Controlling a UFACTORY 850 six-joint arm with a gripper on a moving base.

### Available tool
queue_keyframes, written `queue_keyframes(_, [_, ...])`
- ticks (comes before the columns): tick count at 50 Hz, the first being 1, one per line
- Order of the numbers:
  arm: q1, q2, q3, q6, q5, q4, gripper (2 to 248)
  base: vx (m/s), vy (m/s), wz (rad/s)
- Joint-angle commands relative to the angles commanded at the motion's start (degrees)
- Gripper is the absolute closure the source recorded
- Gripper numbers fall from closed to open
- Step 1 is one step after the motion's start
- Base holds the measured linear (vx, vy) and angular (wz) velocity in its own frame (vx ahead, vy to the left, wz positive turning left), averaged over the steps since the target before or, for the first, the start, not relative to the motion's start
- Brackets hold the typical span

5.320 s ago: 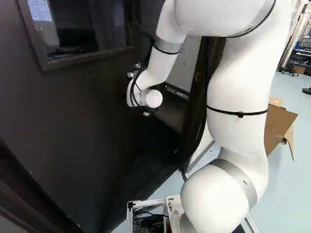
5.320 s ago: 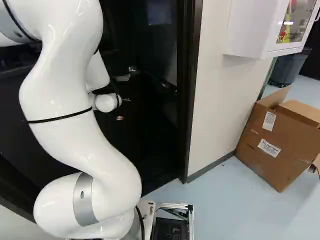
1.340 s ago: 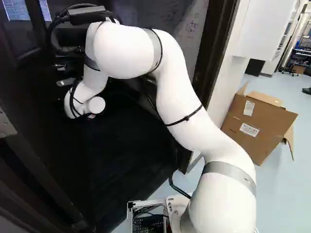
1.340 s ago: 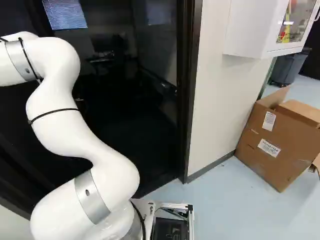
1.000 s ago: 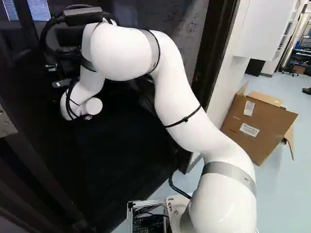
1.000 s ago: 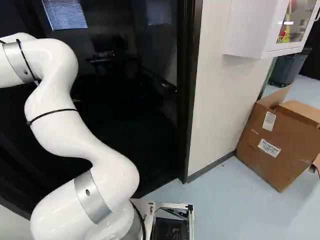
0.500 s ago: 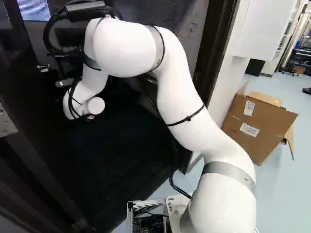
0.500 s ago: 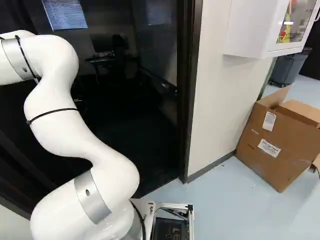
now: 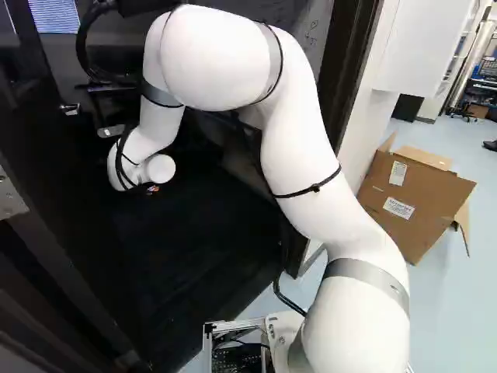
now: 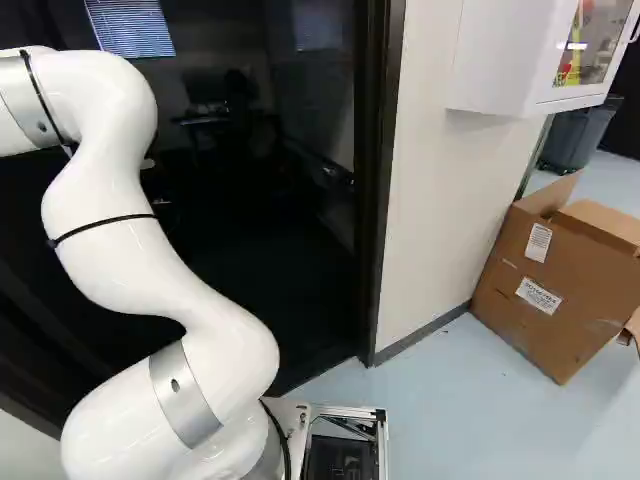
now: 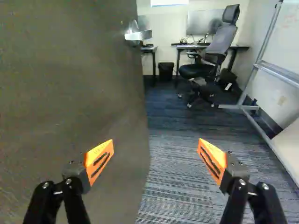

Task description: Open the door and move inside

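You have the gripper (image 11: 156,149) open, its orange pads well apart and nothing held between them. The door (image 11: 74,84) stands partly open, its face beyond one finger; contact between that finger and the face cannot be determined. Locate the handle (image 11: 139,35) ahead of the gripper, near the door's free edge. That edge passes between the fingers' lines of reach, and beside it you have open carpet (image 11: 173,172), running ahead from beyond the other finger. Observe three limits on this passage: the door edge on one side, the angled foot of the whiteboard stand (image 11: 247,108) on the other, and the chair (image 11: 198,71) farther in, before the desk (image 11: 210,47). A bin (image 11: 166,71) stands near the desk. In the left base view, your arm (image 9: 299,155) reaches ahead and to the left, its wrist near the dark door. In the right base view, the jamb (image 10: 374,200) bounds the dark opening; the base frame (image 10: 350,411) sits near its foot, with blue floor (image 10: 440,400) between. The wall (image 10: 425,180) continues right from the jamb toward the carton (image 10: 550,280), below the cabinet (image 10: 500,60) and apart from the base frame.
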Motion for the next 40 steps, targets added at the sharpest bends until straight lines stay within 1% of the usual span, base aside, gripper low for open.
queue_keyframes(14, [0.21,-0.23,-0.32,0.0,0.0,0.21,3,0.0,0.0,0.0])
queue_keyframes(24, [0.9,-1.6,-2.18,0.0,0.0,-0.09,3,0.0,0.0,0.0])
queue_keyframes(40, [2.21,-4.2,-5.79,0.0,0.0,-1.62,3,0.0,0.0,0.0])
